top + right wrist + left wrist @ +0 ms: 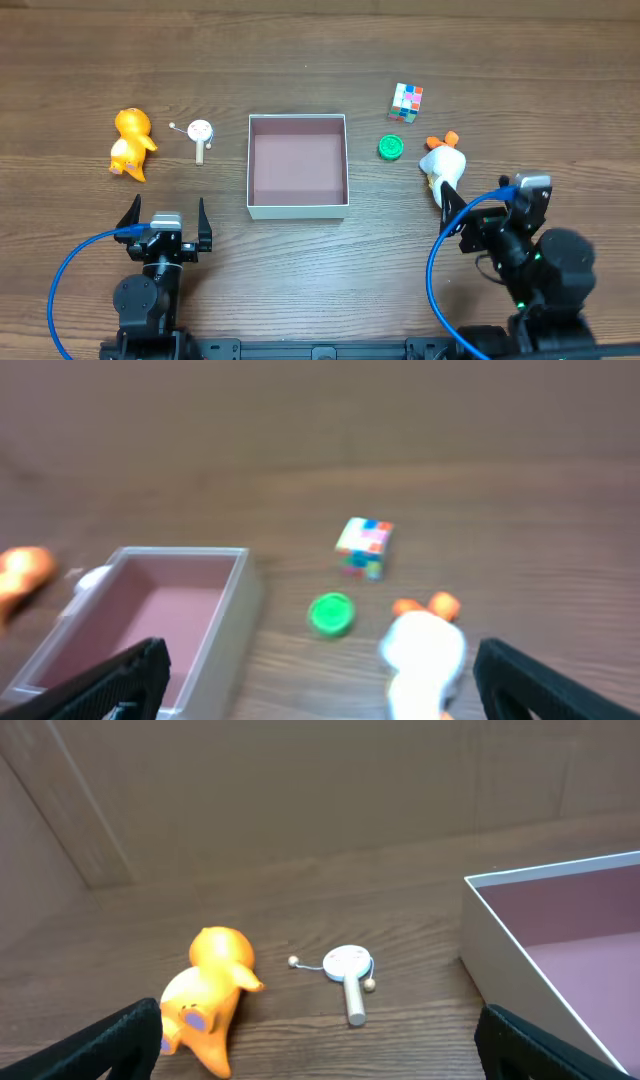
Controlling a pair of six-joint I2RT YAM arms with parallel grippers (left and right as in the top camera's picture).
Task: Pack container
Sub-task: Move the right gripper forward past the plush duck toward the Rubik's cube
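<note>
Jaws of left gripper point(168, 206) and right gripper point(480, 200), both on near side of container point(297, 209), stand spread, gripping nothing.

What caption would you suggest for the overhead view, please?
Empty container between orange duck, drum rattle, puzzle cube, green disc and white duck; left pincer and right pincer open.

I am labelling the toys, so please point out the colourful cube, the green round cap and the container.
colourful cube point(406, 101), overhead view, on its top face.
green round cap point(391, 148), overhead view, on its middle.
container point(297, 210), overhead view, on its near white wall.
</note>
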